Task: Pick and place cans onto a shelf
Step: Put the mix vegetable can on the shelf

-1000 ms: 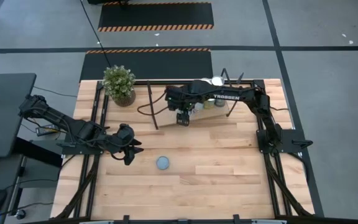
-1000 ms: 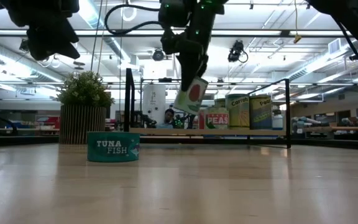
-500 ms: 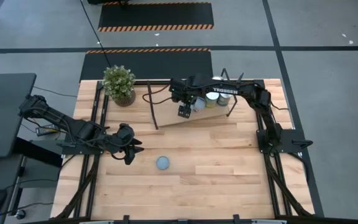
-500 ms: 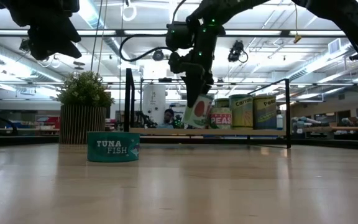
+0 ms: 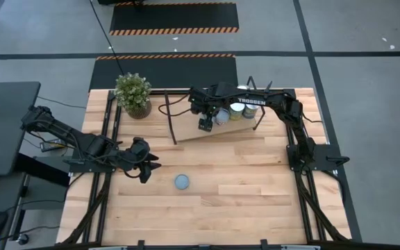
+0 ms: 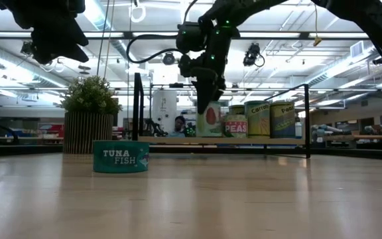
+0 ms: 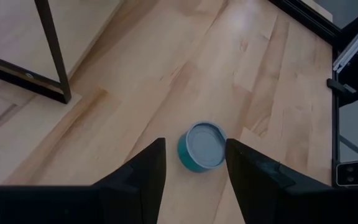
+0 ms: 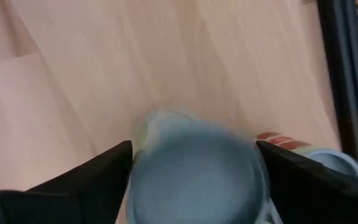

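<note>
Wooden shelf (image 6: 178, 141), right end effector (image 6: 207, 109) has set can (image 6: 209, 120) upright

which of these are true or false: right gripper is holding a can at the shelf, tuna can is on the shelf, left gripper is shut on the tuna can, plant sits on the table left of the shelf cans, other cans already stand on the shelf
1. The right gripper holds a can at the shelf. False: its fingers are open and the can stands on the shelf between them.
2. The tuna can is on the shelf. False: it stands on the bare table, apart from the shelf.
3. The left gripper is shut on the tuna can. False: its fingers are open and the tuna can lies beyond them, untouched.
4. The plant sits on the table left of the shelf cans. True.
5. Other cans already stand on the shelf. True: a row stands upright beside the placed can.
</note>
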### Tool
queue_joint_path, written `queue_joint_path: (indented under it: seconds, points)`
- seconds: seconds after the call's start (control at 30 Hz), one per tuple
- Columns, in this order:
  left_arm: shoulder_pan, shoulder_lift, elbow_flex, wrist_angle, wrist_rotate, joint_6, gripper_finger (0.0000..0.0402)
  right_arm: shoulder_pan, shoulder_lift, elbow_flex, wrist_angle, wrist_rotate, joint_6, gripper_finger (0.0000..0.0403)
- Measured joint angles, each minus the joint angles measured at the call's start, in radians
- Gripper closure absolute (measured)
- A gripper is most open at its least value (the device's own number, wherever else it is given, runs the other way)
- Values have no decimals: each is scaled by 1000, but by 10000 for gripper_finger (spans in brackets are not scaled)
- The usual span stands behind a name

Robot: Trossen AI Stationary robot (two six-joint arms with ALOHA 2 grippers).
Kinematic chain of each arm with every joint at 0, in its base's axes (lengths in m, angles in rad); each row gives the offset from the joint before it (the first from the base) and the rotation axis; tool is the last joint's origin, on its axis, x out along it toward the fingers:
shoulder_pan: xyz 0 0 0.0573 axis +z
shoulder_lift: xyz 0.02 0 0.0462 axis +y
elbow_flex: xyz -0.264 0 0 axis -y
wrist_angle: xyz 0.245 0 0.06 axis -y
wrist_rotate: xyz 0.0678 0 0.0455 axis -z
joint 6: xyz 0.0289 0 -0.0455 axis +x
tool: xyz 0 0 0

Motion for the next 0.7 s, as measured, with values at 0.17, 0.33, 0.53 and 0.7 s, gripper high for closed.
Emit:
queue_joint_path:
  seconds: [0.17, 0.33, 0.53, 0.7]
  points:
    - [0, 0, 0, 0, -7, 0, 230, -2, 0, 0, 7, 17, 31, 40]
    - [0, 0, 0, 0, -17, 4, 230, -9, 0, 3, 14, 61, 88, 39]
    - [0, 0, 0, 0, -17, 1, 230, -8, -2, 104, -60, 50, 60, 41]
    - [0, 0, 0, 0, -19, -1, 230, -40, -4, 159, -119, 113, 93, 41]
